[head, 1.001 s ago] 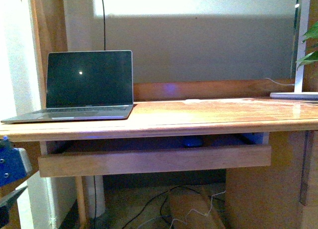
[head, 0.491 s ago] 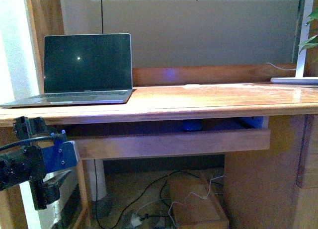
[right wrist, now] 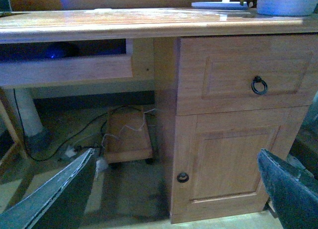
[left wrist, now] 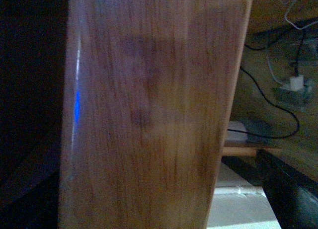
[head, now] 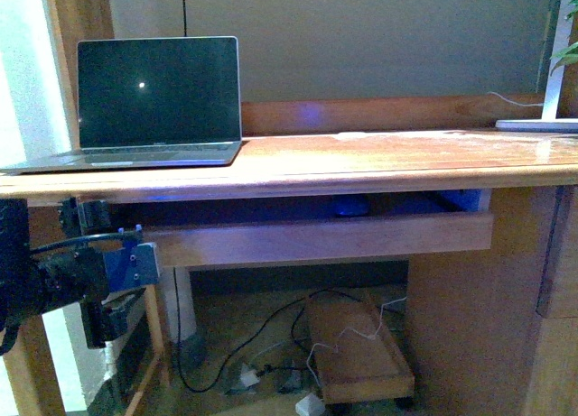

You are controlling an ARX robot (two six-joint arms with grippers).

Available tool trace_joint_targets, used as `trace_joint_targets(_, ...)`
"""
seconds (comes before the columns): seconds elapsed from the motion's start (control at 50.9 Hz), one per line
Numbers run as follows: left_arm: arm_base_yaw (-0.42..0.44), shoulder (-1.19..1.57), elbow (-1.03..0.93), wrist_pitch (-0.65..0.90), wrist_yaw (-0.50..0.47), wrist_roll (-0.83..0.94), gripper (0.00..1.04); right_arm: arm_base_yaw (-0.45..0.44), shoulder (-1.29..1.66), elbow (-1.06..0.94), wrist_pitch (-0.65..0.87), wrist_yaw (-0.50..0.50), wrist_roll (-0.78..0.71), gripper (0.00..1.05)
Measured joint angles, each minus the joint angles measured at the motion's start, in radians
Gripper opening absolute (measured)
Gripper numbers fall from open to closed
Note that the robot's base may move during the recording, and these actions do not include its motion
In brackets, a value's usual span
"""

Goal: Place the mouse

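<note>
**Stock of the scene: mouse in the tray, nothing gripped on the right**

- Small dark grey domed mouse [head: 350, 206]: I see it lying in the wooden pull-out tray [head: 316, 240] under the brown wooden worktop [head: 379, 159]. It is well ahead of the right fingers [right wrist: 49, 199], and above and to the right of the left fingers [left wrist: 288, 194].
- Right fingers: spread wide, nothing between them.
- Left fingers: close against a wooden board [left wrist: 149, 110]; I cannot tell whether they are spread or closed.
- Silver open laptop [head: 158, 105]: on the worktop, above the left fingers.
</note>
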Motion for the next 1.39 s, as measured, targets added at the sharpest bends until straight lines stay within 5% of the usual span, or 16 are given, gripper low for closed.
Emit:
trace_joint_targets(0.236,-0.016,-0.172,-0.002,-0.501,0.066,-0.223,0.97,0.000,0.000,0.000,0.000,0.000,0.000,0.97)
trace_joint_targets(0.353,-0.016,-0.287,-0.031,-0.764,0.213,-0.393,0.97,0.000,0.000,0.000,0.000,0.000,0.000,0.97)
trace_joint_targets(0.53,-0.018,-0.412,-0.106,-0.947,0.406,-0.541,0.97,0.000,0.000,0.000,0.000,0.000,0.000,0.97)
trace_joint_targets(0.726,-0.035,-0.508,-0.222,-0.826,0.507,-0.792,0.97,0.000,0.000,0.000,0.000,0.000,0.000,0.97)
trace_joint_targets(0.923,-0.064,-0.655,-0.367,-0.423,0.525,-1.233,0.97,0.000,0.000,0.000,0.000,0.000,0.000,0.97)
trace_joint_targets(1.041,-0.089,-0.819,-0.462,-0.185,0.405,-1.550,0.97,0.000,0.000,0.000,0.000,0.000,0.000,0.97)
trace_joint_targets(1.158,-0.108,-0.977,-0.583,-0.137,0.190,-1.748,0.97,0.000,0.000,0.000,0.000,0.000,0.000,0.97)
trace_joint_targets(1.296,-0.137,-1.249,-0.776,-0.228,-0.071,-1.861,0.97,0.000,0.000,0.000,0.000,0.000,0.000,0.97)
trace_joint_targets(1.394,-0.215,-1.472,-0.892,-0.389,-0.391,-1.714,0.81,0.000,0.000,0.000,0.000,0.000,0.000,0.97)
